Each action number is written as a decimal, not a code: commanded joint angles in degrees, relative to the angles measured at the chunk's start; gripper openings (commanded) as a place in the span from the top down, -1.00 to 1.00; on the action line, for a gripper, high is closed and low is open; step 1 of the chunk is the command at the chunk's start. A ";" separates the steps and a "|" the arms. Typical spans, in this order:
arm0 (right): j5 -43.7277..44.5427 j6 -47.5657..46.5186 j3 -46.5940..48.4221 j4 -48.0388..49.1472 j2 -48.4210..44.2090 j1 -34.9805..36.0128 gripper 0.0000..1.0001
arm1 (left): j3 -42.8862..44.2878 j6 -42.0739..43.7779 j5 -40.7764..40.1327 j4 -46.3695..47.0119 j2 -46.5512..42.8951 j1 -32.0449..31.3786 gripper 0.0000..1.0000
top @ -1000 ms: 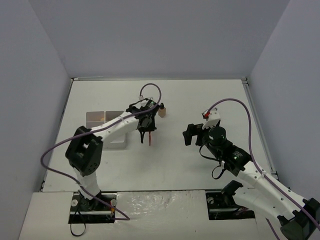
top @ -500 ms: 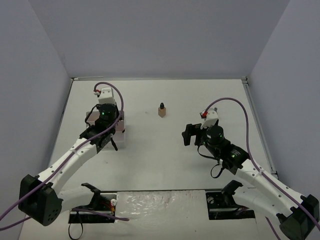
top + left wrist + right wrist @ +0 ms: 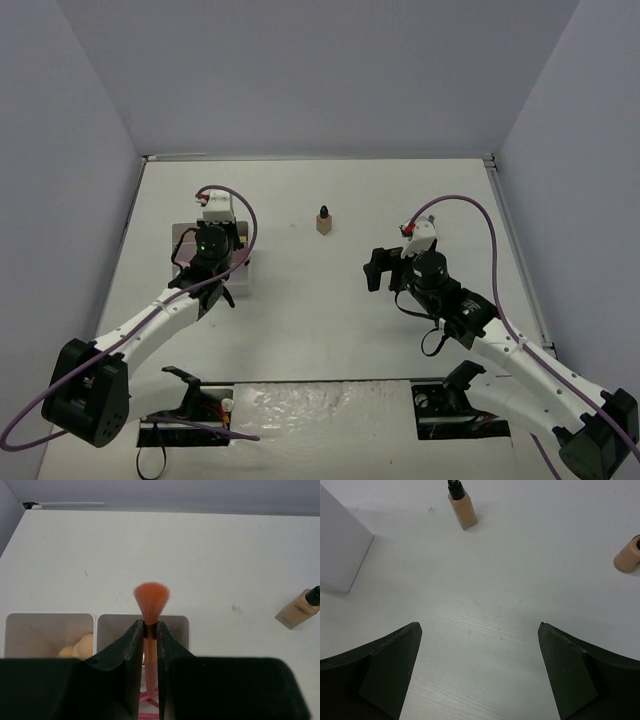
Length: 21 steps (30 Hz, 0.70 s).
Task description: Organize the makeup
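Left hand (image 3: 150, 630) pinches brush (image 3: 151, 597), long axis along fingers, handle end over organizer (image 3: 177, 622) right compartment; right hand (image 3: 480, 626) wide, empty.

Left arm (image 3: 150, 320) reaches from its base toward 1 o'clock. Left gripper (image 3: 148, 628): jaws pressed against a brush (image 3: 151, 597), bristles past the tips. Right arm (image 3: 510, 350) reaches toward 11 o'clock. Right gripper (image 3: 479, 626): jaws spread wide.
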 commanded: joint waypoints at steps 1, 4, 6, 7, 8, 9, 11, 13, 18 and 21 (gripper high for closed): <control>0.36 0.02 0.90 3.84 0.73 -0.49 -1.00 | -0.58 1.46 -0.44 9.71 1.27 0.63 1.00; 0.40 0.05 0.77 3.88 0.74 -0.41 -1.00 | -2.25 0.49 -1.15 10.31 1.26 0.79 1.00; 0.52 0.10 0.72 3.86 0.57 -0.48 -1.00 | -2.89 0.05 -1.74 10.44 1.11 0.96 1.00; 0.57 0.13 0.66 3.84 0.46 -0.46 -1.00 | -3.27 -0.30 -1.83 10.39 0.92 0.98 1.00; 0.61 0.17 0.58 3.84 0.35 -0.42 -1.00 | -3.72 -0.71 -1.90 10.31 0.70 0.98 0.99; 0.63 0.19 0.54 3.84 0.27 -0.41 -1.00 | -4.05 -1.18 -2.03 10.07 0.41 0.98 0.94; 0.69 0.13 0.54 3.87 0.27 -0.44 -1.00 | -4.23 -2.13 -2.26 8.91 -0.36 0.98 0.74; 0.80 0.01 0.55 3.95 0.40 -0.49 -1.00 | -4.11 -2.97 -2.41 7.41 -1.21 0.98 0.53; -0.08 -0.46 1.29 4.89 1.97 -0.49 -1.00 | -3.53 -4.29 -2.81 3.92 -3.13 1.06 -0.06; -1.74 -1.27 2.09 6.38 3.92 -0.48 -1.00 | -2.11 -5.19 -2.76 0.81 -4.56 1.06 -0.33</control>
